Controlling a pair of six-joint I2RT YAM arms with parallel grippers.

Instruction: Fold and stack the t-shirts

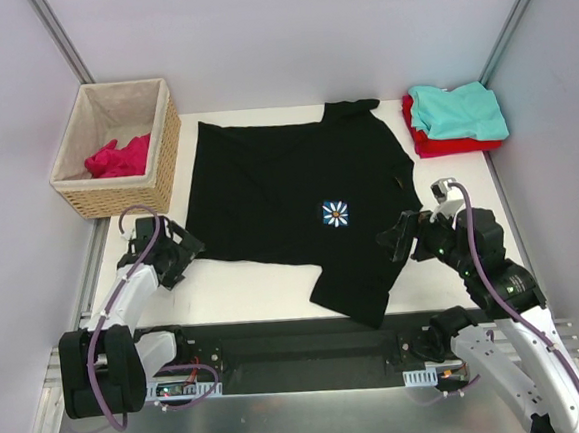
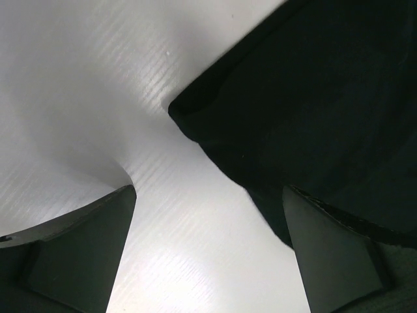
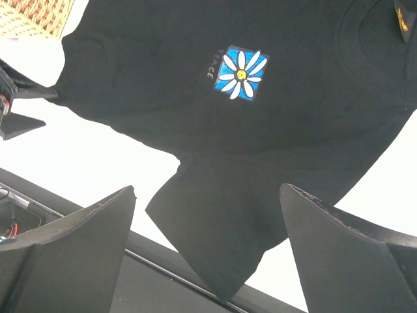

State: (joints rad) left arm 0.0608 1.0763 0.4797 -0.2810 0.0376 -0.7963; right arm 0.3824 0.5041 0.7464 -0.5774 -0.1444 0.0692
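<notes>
The black t-shirt (image 1: 288, 202) lies spread flat on the table (image 1: 255, 284), probably so that each arm can take a side for the fold. The left gripper (image 1: 184, 247) at its hem corner and the right gripper (image 1: 400, 238) near the sleeve both gape wide, holding nothing (the teal tee (image 1: 459, 111) sits on the red tee (image 1: 432, 146) far right, and the pink tee (image 1: 119, 158) is in the basket (image 1: 164, 151)).

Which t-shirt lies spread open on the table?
The black t-shirt with the daisy print. The teal t-shirt and red t-shirt are stacked folded; the pink t-shirt is bunched in the wicker basket.
</notes>
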